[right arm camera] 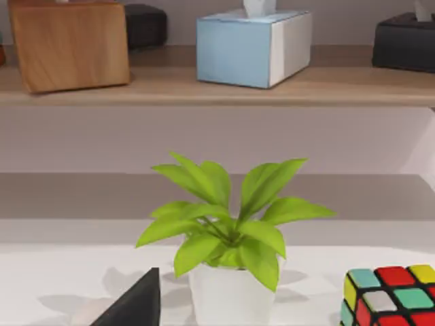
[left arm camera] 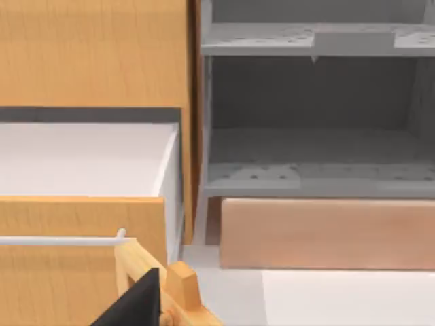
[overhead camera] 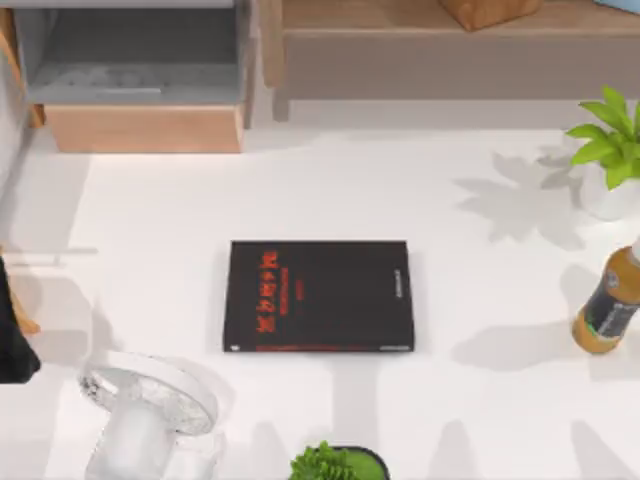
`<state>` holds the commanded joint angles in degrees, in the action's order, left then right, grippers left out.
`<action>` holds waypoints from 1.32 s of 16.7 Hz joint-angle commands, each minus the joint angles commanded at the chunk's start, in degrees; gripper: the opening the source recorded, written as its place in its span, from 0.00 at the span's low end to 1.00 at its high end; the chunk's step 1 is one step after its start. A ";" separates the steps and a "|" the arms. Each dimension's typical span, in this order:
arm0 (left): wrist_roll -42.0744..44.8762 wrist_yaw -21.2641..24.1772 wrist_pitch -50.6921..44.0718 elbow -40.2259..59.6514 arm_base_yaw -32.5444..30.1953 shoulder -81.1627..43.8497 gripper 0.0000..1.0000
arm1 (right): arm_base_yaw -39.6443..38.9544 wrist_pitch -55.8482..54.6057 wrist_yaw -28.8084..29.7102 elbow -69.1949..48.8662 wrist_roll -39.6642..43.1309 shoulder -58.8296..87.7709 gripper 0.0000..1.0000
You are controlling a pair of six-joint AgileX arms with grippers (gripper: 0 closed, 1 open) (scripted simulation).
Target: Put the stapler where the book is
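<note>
The black book lies flat in the middle of the white table, its red lettering facing up and a red strip along its near edge. The stapler is out of view. A dark wedge of my left gripper points toward the grey cabinet at the back left. A matching dark wedge of my right gripper faces the potted plant at the table's right side. Both arms hang well away from the book.
A grey cabinet with a wooden drawer stands at the back left, and a wooden shelf runs along the back. At the right are the plant, a bottle and a colour cube. A clear fan stands front left.
</note>
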<state>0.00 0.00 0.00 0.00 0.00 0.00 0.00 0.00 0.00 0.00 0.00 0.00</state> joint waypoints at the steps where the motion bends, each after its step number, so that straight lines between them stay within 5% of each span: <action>1: 0.00 0.00 0.00 0.00 0.00 0.00 1.00 | 0.00 0.00 0.00 0.00 0.00 0.00 1.00; 9: 1.00 0.79 -8.70 14.05 2.21 -14.46 1.00 | 0.00 0.00 0.00 0.00 0.00 0.00 1.00; 22: 10.01 4.11 -50.15 81.24 12.96 -81.95 1.00 | 0.00 0.00 0.00 0.00 0.00 0.00 1.00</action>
<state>10.01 4.11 -50.15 81.24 12.96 -81.95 0.00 0.00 0.00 0.00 0.00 0.00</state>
